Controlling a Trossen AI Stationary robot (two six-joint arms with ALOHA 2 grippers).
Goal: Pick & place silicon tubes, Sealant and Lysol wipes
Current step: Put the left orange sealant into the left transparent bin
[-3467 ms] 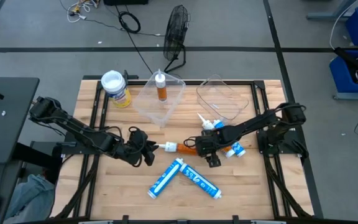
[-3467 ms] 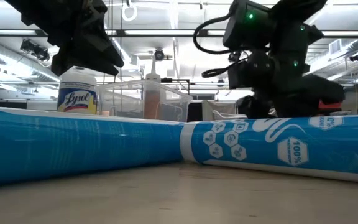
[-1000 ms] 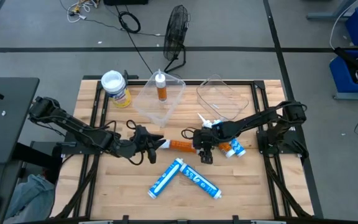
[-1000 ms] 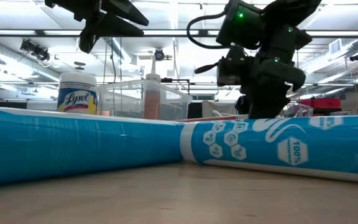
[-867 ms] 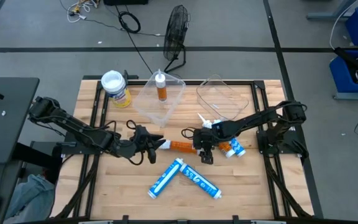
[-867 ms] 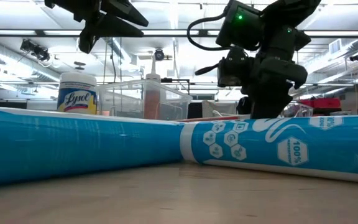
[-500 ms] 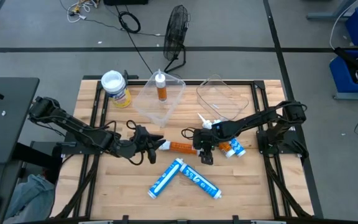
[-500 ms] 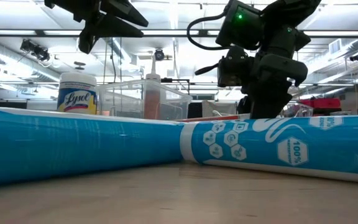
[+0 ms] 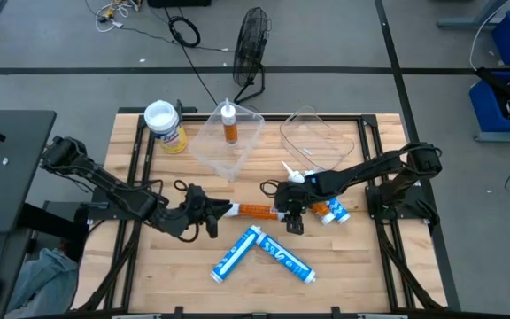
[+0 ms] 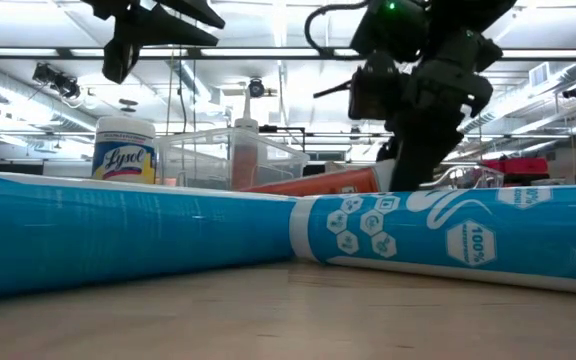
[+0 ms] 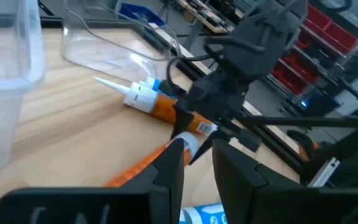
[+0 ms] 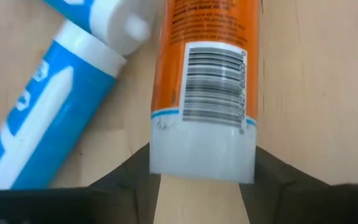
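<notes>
The Lysol wipes point(image 9: 165, 124), a stout yellow canister with a round white lid, stand upright near the desk's point(image 9: 361, 266) far left corner. At mid-desk an orange tube point(image 9: 257, 211) is held lengthwise, running left to right. Its nozzle end is beneath the empty left gripper point(image 9: 209, 213). Its flat white rear end is clamped by the right gripper point(image 9: 288, 213), whose fingers are largely hidden beneath the tube in the wrist view. Two blue-and-white tubes point(image 9: 264, 252) lie crossed toward the near edge. Two clear plastic bins point(image 9: 228, 142) sit along the far edge, one holding another orange tube upright.
</notes>
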